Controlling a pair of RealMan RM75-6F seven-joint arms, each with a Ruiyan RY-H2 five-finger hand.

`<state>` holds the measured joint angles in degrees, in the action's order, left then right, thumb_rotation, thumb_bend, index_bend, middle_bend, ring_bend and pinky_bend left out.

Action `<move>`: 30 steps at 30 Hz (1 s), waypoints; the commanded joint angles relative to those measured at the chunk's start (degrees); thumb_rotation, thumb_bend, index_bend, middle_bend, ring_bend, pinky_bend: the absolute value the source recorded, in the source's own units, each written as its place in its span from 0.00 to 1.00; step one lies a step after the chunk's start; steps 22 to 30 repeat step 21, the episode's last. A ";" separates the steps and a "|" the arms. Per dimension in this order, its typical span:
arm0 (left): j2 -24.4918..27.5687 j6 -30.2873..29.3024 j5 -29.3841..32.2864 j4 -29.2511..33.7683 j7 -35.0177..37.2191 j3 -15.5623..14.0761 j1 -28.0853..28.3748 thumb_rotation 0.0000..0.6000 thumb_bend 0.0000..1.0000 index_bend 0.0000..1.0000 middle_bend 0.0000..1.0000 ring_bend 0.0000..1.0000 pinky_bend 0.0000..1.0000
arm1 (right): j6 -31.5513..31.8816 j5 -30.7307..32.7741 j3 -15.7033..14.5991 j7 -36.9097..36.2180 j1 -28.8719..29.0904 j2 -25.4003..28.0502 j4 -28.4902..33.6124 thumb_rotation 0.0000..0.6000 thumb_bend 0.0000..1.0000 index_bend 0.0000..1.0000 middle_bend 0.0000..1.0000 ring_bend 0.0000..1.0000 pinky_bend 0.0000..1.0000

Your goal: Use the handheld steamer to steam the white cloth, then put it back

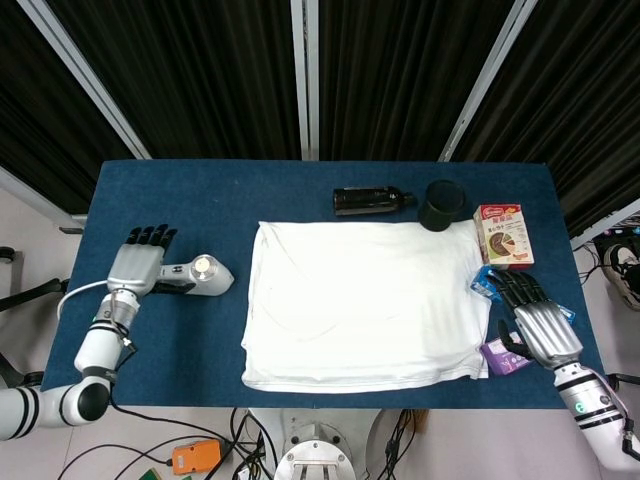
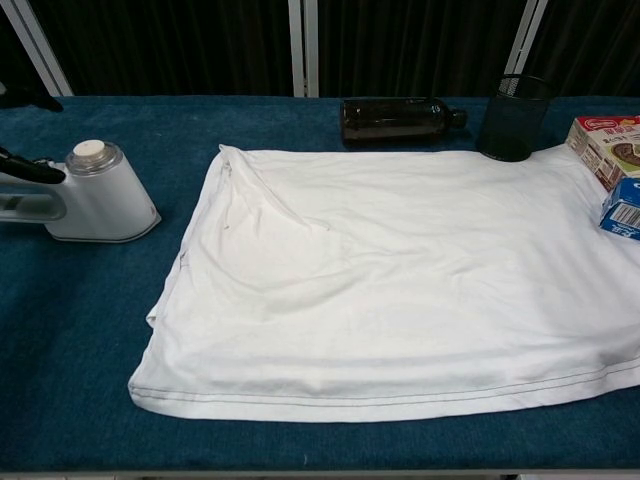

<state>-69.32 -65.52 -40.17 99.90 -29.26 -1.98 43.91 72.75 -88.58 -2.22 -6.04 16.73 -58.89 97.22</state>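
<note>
The handheld steamer [image 1: 195, 276] stands on the tabletop [image 1: 200, 200], left of the white cloth [image 1: 360, 305]. The left hand [image 1: 136, 268] is open above its handle. The right hand [image 1: 535, 325] is open, empty.

white cloth [image 1: 362, 305] spread flat, steamer [image 1: 196, 275] left

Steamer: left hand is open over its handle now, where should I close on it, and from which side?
Grip the handle, the bar running left from the steamer body toward the left hand. The steamer stands flat on the table left of the cloth, cap up, handle level. Probably best to come from above and wrap the bar, clear of the bulky body.
</note>
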 commanded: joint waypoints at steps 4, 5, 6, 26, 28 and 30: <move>6.16 -13.13 -13.06 1.77 14.56 0.95 -11.27 0.99 0.00 0.04 0.06 0.03 0.00 | 3.88 2.36 1.76 -5.19 -2.55 3.47 -2.20 1.00 0.41 0.00 0.10 0.01 0.09; 6.48 -15.44 -15.47 1.29 17.75 0.88 -13.47 1.00 0.00 0.06 0.08 0.05 0.00 | 5.09 2.89 2.10 -5.71 -3.36 3.93 -2.62 1.00 0.31 0.00 0.10 0.01 0.09; 6.61 -17.14 -17.10 0.89 19.93 0.73 -15.13 1.00 0.00 0.07 0.09 0.06 0.00 | 6.06 3.29 2.32 -5.96 -4.02 4.18 -2.92 1.00 0.27 0.00 0.10 0.01 0.09; 2.83 -33.69 -33.26 -4.06 28.65 -4.93 -34.83 1.00 0.00 0.08 0.10 0.03 0.00 | 15.79 1.65 1.60 -10.20 -12.39 3.22 -5.79 1.00 0.16 0.00 0.04 0.00 0.07; 2.83 -33.69 -33.26 -4.06 28.65 -4.93 -34.83 1.00 0.00 0.08 0.10 0.03 0.00 | 15.79 1.65 1.60 -10.20 -12.39 3.22 -5.79 1.00 0.16 0.00 0.04 0.00 0.07; 2.83 -33.69 -33.26 -4.06 28.65 -4.93 -34.83 1.00 0.00 0.08 0.10 0.03 0.00 | 15.79 1.65 1.60 -10.20 -12.39 3.22 -5.79 1.00 0.16 0.00 0.04 0.00 0.07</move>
